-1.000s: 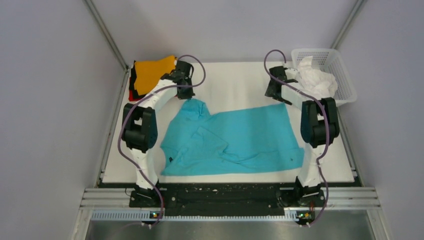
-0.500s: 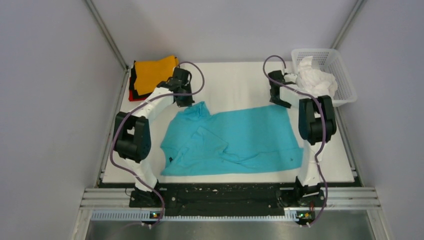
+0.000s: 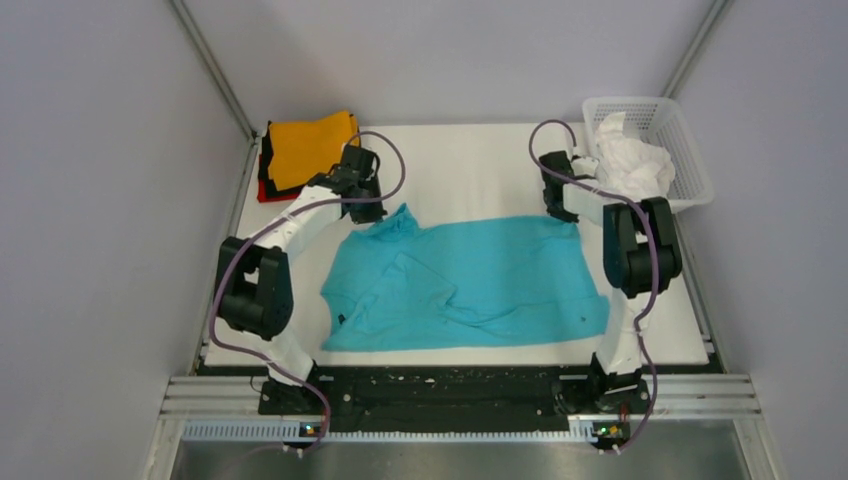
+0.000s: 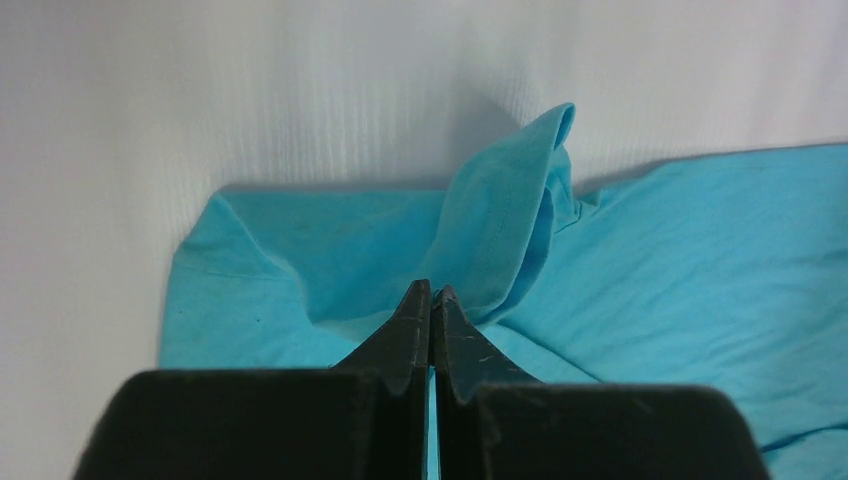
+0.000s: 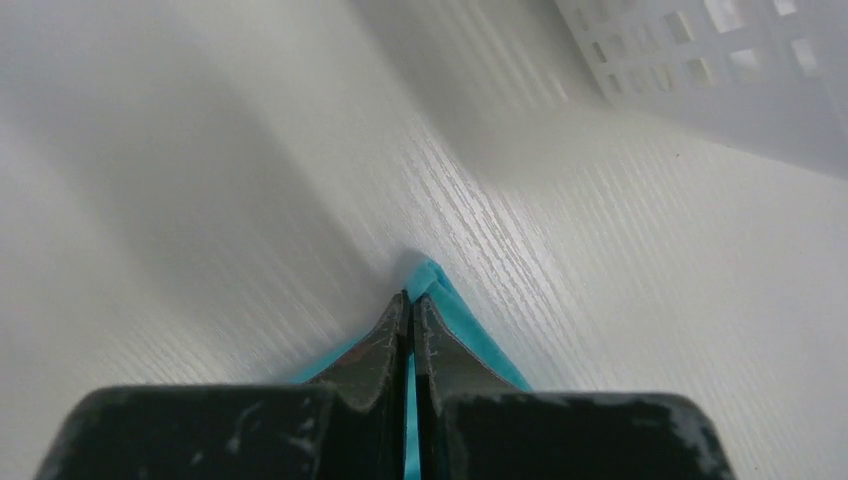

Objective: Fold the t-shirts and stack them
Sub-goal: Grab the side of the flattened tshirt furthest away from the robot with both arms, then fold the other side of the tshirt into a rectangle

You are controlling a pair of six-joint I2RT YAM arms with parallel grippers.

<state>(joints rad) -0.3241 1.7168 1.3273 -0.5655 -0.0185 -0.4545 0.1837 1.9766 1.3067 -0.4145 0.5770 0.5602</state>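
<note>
The white desk carries a teal t-shirt spread out, creased, across its middle and near half, its lower edge close to the near edge. A white lattice basket sits at the far right corner with a crumpled white t-shirt in it. At the far left corner lies a folded stack with an orange t-shirt on top and black and red edges showing beneath.

The left gripper is clenched at the teal t-shirt's far left part, beside a raised fold, with a sliver of teal between its fingers. The right gripper is clenched on the shirt's far right corner, near the basket.
</note>
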